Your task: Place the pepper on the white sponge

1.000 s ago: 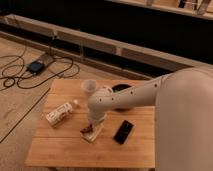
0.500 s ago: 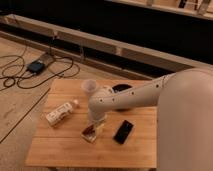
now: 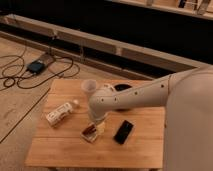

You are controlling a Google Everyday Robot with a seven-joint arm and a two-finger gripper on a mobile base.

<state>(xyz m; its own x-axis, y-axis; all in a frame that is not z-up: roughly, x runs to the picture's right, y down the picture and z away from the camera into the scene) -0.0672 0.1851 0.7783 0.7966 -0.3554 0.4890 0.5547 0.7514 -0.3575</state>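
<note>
Change: almost nothing has shifted since half a second ago; the arm stays bent over the middle of the counter, and the sponge with the pepper lies where it lay.
Hand (image 3: 95, 125): down at the end of the white arm, right over the sponge near the counter's middle, a little toward the front edge; cannot tell whether its fingers are apart or together, since the wrist covers them.
Pepper (image 3: 89, 131): dark red and slender, lying on top of the white sponge, just below the hand; whether the hand touches it cannot be told.
White sponge (image 3: 92, 134): small off-white block, flat on the counter, between the bottle and the phone, tucked partly under the wrist.
Bottle (image 3: 61, 113): white, labelled, lying on its side toward the left edge, cap pointing toward the counter's middle; apart from the sponge.
Phone (image 3: 123, 131): flat and black, lying at a slant just right of the sponge, not touching it.
Cup (image 3: 88, 88): pale, cone-shaped, upright near the far edge, behind the arm's elbow.
Dark bowl (image 3: 123, 88): near the far edge, mostly hidden by the arm.
Counter (image 3: 60, 147): small, light wood, standing on a pale floor.
Cables (image 3: 20, 75): dark loops and a small dark box on the floor beyond the left edge.
</note>
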